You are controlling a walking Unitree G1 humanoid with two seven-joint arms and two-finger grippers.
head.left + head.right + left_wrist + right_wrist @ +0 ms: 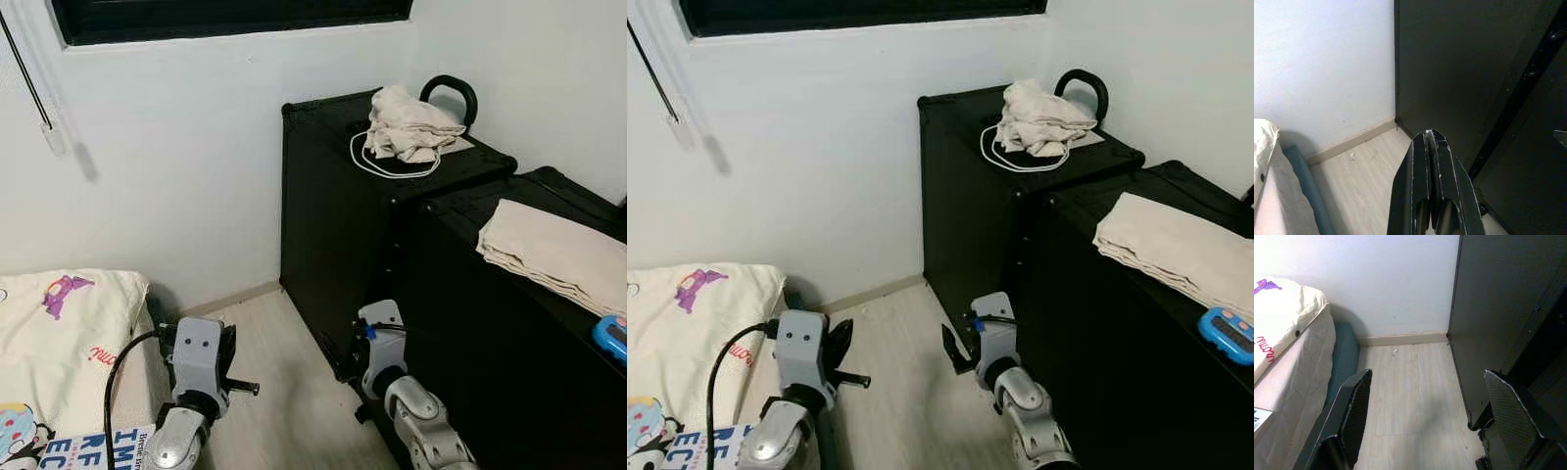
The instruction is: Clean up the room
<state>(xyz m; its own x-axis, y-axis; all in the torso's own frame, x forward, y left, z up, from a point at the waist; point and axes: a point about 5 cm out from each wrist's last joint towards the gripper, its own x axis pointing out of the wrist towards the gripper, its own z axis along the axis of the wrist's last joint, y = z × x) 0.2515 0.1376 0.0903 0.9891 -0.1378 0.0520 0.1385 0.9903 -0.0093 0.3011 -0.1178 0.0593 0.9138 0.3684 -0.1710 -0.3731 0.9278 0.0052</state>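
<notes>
A crumpled cream cloth lies on top of the tall black case in the corner, with a loop of white cable under it. A folded cream cloth rests on the lower black case to the right. Next to it, at the right edge, sits a small blue device. My left gripper is shut with nothing in it, high over the floor and pointing at the tall case. My right gripper is open and empty, high over the floor in front of the cases.
A bed with a cartoon-print cover stands at the left, a printed paper on its near end. A strip of pale wood floor runs between bed and cases up to the white wall. A blind cord hangs at upper left.
</notes>
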